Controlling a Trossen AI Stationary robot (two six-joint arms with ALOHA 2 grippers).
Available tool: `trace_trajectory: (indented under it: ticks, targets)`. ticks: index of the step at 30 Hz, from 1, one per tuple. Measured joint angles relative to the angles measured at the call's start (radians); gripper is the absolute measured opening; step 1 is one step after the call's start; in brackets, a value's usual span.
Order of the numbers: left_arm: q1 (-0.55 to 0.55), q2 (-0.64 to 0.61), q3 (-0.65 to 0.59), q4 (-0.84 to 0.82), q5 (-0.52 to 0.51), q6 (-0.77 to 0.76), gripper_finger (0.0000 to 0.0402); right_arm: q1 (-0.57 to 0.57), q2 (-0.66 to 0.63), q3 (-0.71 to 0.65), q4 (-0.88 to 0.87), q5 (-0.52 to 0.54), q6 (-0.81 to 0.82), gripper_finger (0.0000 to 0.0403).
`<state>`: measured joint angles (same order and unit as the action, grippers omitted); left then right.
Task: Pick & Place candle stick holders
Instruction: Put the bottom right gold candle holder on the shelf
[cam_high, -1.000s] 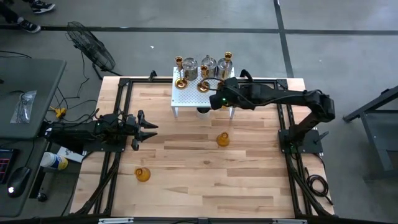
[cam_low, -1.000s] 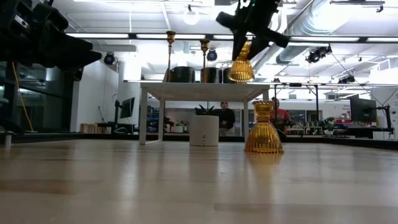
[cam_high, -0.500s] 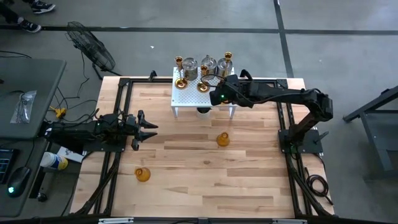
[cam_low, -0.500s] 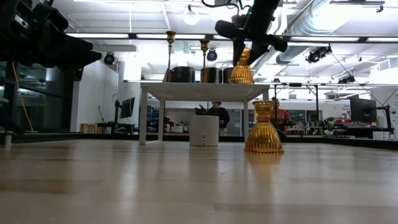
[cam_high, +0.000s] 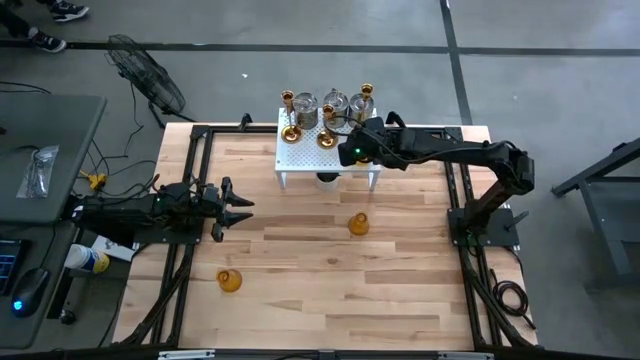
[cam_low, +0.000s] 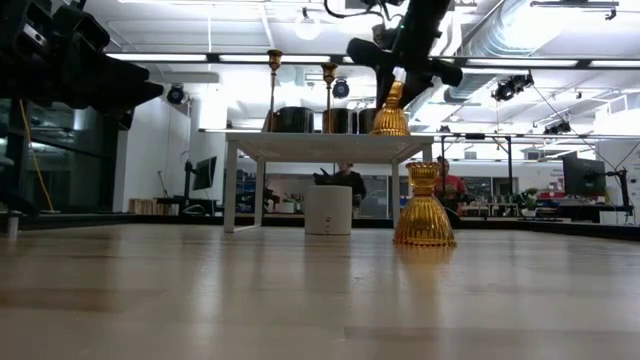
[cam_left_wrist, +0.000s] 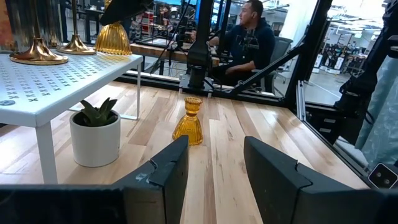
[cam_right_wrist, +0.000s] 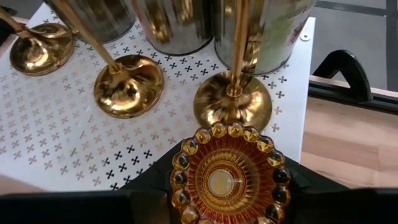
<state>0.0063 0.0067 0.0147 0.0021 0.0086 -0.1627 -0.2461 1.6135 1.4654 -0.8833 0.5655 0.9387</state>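
Candle stick holders are the subject here, and one squat amber holder (cam_right_wrist: 222, 177) sits clamped between the fingers of the right gripper (cam_high: 352, 148), at the near right corner of the white perforated rack (cam_high: 300, 160). In the low view its base appears to meet the rack top, though contact cannot be confirmed. Just beside it on the rack stand three slim brass candlesticks (cam_right_wrist: 233, 93) with round bases, and behind them silvery jar-like holders (cam_high: 334, 103). Under the rack sits a small potted plant (cam_left_wrist: 95, 132) in a white pot. Two more amber holders are on the wooden table (cam_high: 300, 300): one (cam_high: 358, 223) upright near the middle, another (cam_high: 229, 280) toward the near left. The left gripper (cam_high: 238, 207) hovers over the table's left side, well apart from everything (its fingers parted, holding nothing). People sit in the room beyond.
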Motion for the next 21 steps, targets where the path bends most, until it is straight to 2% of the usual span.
trace_trajectory:
  ticks: [21]
  targets:
    - [0.000,0.000,0.000,0.000,0.000,0.000,0.0152,-0.003,0.029,0.002,0.051,-0.039,-0.053,0.0137]
